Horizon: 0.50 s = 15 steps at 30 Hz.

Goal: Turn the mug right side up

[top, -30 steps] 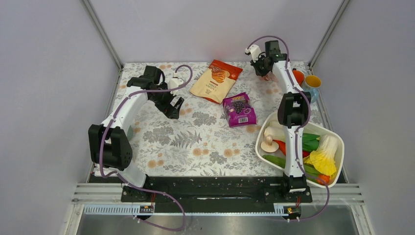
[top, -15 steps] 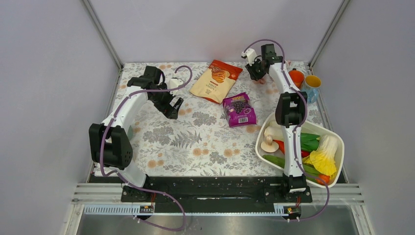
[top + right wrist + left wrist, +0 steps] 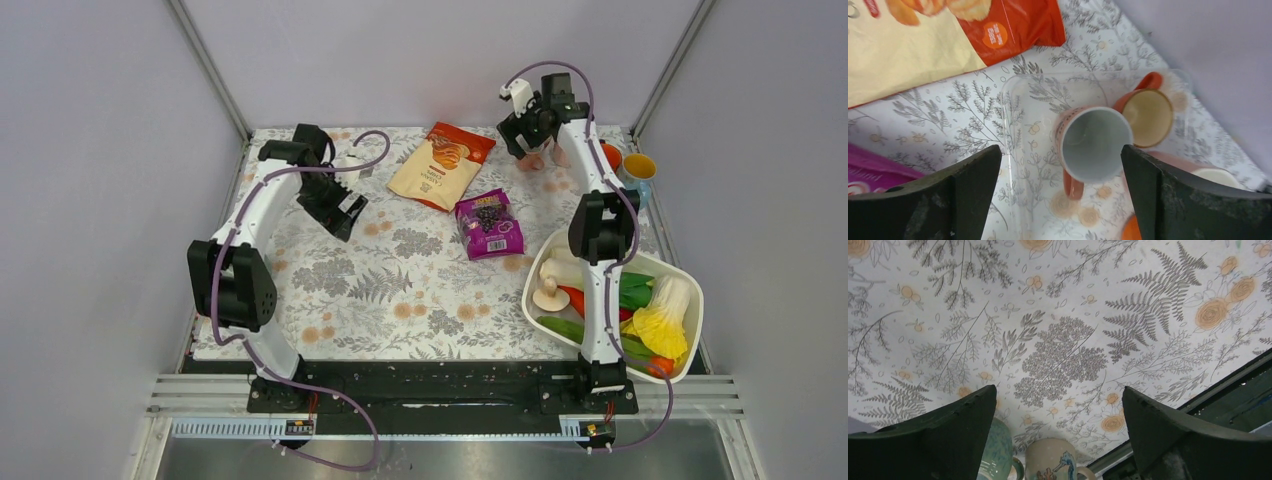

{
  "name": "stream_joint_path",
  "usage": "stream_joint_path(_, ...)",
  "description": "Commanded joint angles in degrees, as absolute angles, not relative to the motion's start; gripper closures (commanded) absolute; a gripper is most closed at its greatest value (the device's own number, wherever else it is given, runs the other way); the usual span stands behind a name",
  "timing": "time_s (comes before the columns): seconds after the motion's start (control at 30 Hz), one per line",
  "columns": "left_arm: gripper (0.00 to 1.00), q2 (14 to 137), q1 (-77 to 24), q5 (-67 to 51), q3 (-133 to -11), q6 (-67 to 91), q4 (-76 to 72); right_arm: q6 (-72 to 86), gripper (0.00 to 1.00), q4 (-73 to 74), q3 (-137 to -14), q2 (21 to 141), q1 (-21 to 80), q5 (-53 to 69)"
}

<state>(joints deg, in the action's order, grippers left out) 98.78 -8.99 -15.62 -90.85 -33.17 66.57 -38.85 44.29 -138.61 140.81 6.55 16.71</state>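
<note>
The mug [image 3: 1093,145] stands right side up inside a clear plastic tray [image 3: 1013,125] at the back right of the table. Its white inside faces the camera and its orange handle points toward me. My right gripper [image 3: 1060,147] hangs open above it, both fingers apart from the mug. From above, the mug [image 3: 533,160] shows just below the right gripper [image 3: 533,140]. My left gripper [image 3: 335,210] hovers open over the bare flowered cloth at the left, holding nothing.
An orange mug with a cream inside [image 3: 1147,115] stands right beside the task mug. A yellow mug [image 3: 638,167], a chip bag [image 3: 440,165], a purple bag [image 3: 489,224] and a white basket [image 3: 526,288] of vegetables are about. A teal mug [image 3: 998,450] and a seahorse mug [image 3: 1053,460] stand by the left edge.
My right gripper has opened and let go of the mug, which now stands upright in the tray. The left arm has shifted slightly to the left.
</note>
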Motion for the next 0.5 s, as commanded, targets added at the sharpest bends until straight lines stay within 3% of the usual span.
stream_joint_path(0.0, 0.01, 98.4, -6.62, -10.45, -93.37, -35.38, 74.67, -37.14, 0.01, 43.03, -137.24, 129.63, 8.49, 15.42)
stream_joint_path(0.2, 0.01, 94.33, 1.27, -3.62, -88.53, -36.02, 70.91, -38.54, 0.0, 43.04, -128.65, 121.74, 12.49, 12.14)
stream_joint_path(0.47, 0.01, 95.29, 16.3, -8.72, -85.29, -29.22, 59.76, -39.02, 0.01, 43.06, -120.57, 115.75, 18.67, 7.54)
